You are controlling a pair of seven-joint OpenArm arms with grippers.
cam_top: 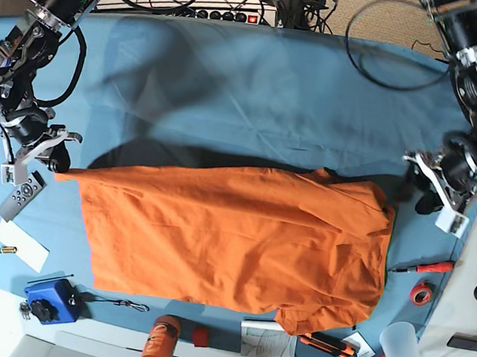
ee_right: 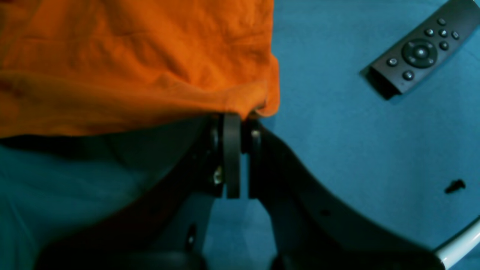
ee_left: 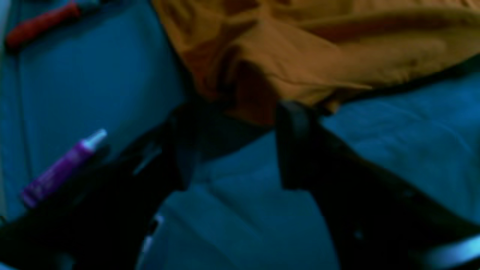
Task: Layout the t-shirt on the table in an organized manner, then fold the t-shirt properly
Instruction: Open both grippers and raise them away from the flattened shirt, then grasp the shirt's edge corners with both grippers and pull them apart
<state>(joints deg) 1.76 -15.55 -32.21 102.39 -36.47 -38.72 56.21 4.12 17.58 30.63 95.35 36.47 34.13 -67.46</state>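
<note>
The t-shirt lies spread across the tabletop, but it is still creased and no fold is made, so layout looks nearly done and folding remains. The right pincer is clamped on one cloth corner. The left pincer gapes wide at the far edge, seemingly holding nothing, though that view is blurred.
</note>
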